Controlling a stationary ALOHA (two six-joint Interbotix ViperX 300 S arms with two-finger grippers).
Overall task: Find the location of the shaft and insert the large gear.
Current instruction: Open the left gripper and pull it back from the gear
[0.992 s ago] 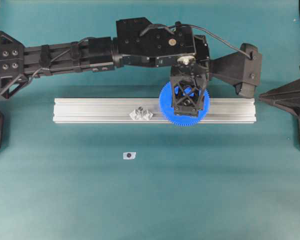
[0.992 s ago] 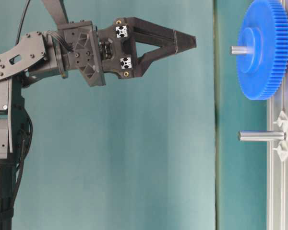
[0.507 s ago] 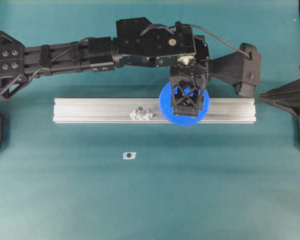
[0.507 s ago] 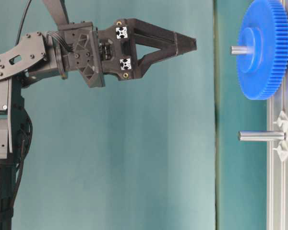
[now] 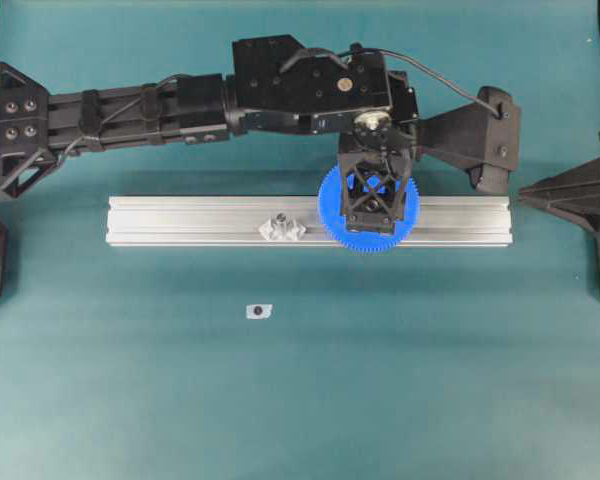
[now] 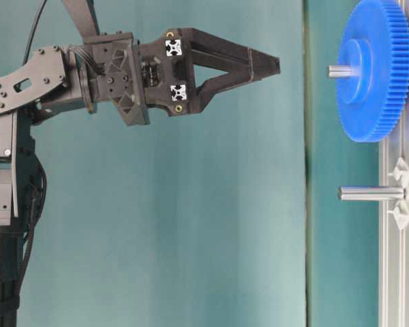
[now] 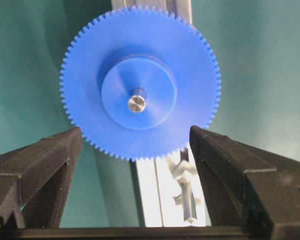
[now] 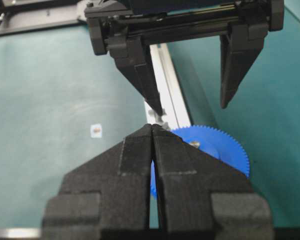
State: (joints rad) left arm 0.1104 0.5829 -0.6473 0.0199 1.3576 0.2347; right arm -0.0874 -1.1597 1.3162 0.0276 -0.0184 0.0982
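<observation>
Left wrist: toothed blue large gear [image 7: 140, 82]

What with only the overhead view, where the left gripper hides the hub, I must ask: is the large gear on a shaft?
Observer: Yes. The left wrist view shows the shaft tip poking through the centre hole of the large gear.
Operator: Is the left gripper gripping it?
Observer: No. At table level the left gripper hangs open, well clear of the gear.
Operator: And the right gripper?
Observer: Its own wrist view shows the right gripper shut, holding nothing.
</observation>
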